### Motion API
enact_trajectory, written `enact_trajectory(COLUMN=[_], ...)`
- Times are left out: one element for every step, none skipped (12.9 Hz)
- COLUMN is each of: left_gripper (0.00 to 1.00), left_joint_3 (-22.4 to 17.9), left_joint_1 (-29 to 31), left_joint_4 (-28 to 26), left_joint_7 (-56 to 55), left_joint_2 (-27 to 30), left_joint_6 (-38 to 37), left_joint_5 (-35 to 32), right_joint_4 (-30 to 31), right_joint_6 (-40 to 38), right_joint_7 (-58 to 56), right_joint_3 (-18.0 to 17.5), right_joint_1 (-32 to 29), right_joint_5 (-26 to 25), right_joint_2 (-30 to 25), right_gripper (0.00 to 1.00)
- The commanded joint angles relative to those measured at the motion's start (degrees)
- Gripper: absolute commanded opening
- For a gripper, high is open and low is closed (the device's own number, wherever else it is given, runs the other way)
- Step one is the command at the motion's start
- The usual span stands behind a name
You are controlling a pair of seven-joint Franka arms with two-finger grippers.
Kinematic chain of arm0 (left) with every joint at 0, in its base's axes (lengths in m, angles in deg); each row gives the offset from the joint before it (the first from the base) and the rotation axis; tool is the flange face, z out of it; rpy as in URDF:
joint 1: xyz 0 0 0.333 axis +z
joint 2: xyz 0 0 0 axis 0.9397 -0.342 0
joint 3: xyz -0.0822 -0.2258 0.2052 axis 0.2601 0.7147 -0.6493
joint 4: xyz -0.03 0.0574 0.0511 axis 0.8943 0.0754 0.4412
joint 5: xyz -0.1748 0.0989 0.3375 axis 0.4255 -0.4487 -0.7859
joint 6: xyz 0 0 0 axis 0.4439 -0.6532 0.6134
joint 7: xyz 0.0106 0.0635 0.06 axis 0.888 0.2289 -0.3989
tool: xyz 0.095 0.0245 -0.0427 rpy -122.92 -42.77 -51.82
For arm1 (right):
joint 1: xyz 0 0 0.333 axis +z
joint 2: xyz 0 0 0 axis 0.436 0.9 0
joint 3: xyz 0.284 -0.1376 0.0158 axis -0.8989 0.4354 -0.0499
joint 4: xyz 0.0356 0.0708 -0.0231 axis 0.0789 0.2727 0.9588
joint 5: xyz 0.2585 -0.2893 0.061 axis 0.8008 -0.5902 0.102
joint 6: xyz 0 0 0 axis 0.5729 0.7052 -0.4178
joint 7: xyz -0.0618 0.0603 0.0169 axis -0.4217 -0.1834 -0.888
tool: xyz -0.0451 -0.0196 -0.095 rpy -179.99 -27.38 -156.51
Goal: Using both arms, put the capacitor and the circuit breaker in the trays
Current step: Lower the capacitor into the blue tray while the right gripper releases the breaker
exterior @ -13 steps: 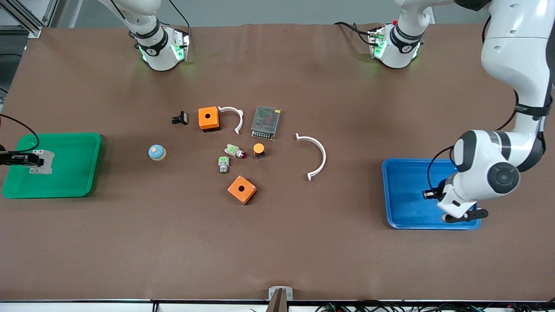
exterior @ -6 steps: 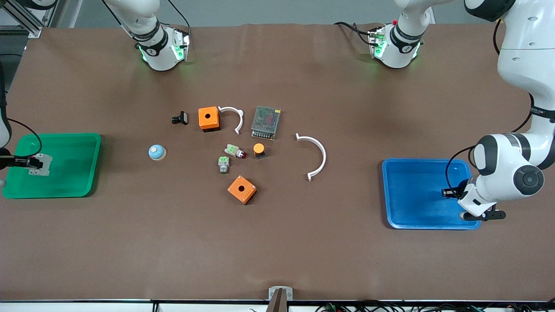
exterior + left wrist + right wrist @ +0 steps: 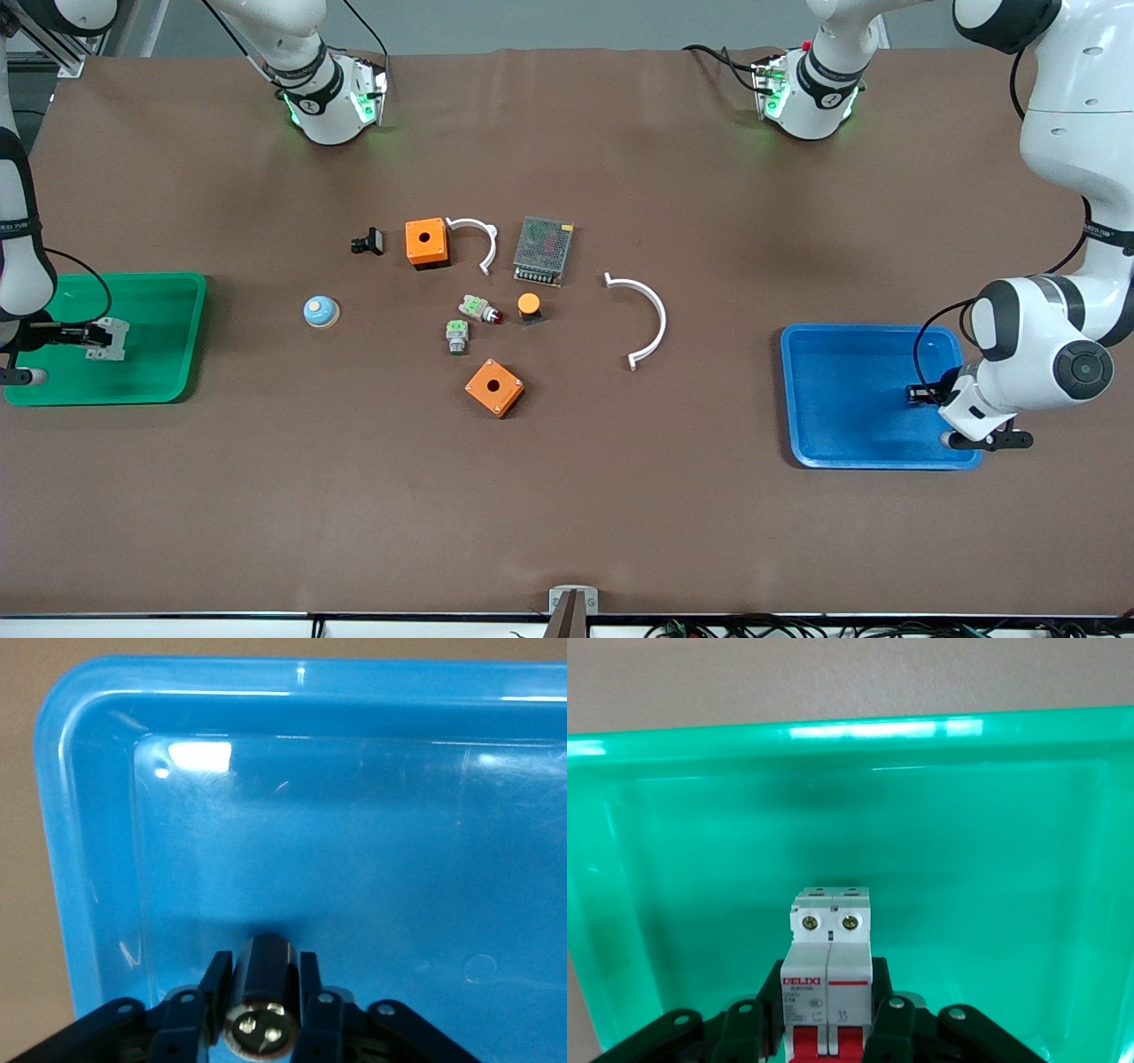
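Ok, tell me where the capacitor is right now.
The capacitor is gripped in the left gripper over the blue tray at the left arm's end of the table; the left wrist view shows it clamped between the fingers.

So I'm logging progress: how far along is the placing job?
Nothing is released yet. The left gripper holds the capacitor over the blue tray; the right gripper holds the breaker over the green tray. Left to do: lower, open, withdraw.
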Motion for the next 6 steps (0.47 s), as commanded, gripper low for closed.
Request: enact_trajectory(left_gripper=[1.00,1.00,1.00,1.00,1.00,1.00], left_joint_3=[0.7,0.8,0.8,1.0,2.0,3.1], left_joint_1=[0.6,0.6,0.4,0.4,0.5,0.5], left_joint_4=[-0.1,0.2,0.2,0.1,0.1,0.4], left_joint_7=[0.5,0.5,0.5,0.4,0.5,0.2], left_joint_2=[0.7,1.1,2.6,4.4,6.5,7.9], left_joint_6=[0.5,0.4,0.1,-0.3,-1.7,-2.6], left_joint_5=[-0.6,-0.6,-0.5,-0.3,0.3,1.7], right_joint_4=[0.9,1.3,1.4,1.5,1.5,1.5], right_joint_6=[1.7,2.1,2.2,2.2,2.1,2.0], right_joint_7=[-0.7,-0.7,-0.7,-0.7,-0.7,-0.7], right_joint_3=[-1.4,-1.4,-1.4,-1.4,-1.4,-1.4], right_joint_1=[-1.6,-1.7,-1.8,-1.9,-1.8,-1.8], right_joint_5=[-1.4,-1.3,-1.3,-1.3,-1.3,-1.3], right_joint_2=[0.2,0.2,0.2,0.2,0.2,0.2], right_gripper=[0.21,0.22,0.22,0.24,0.26,0.49])
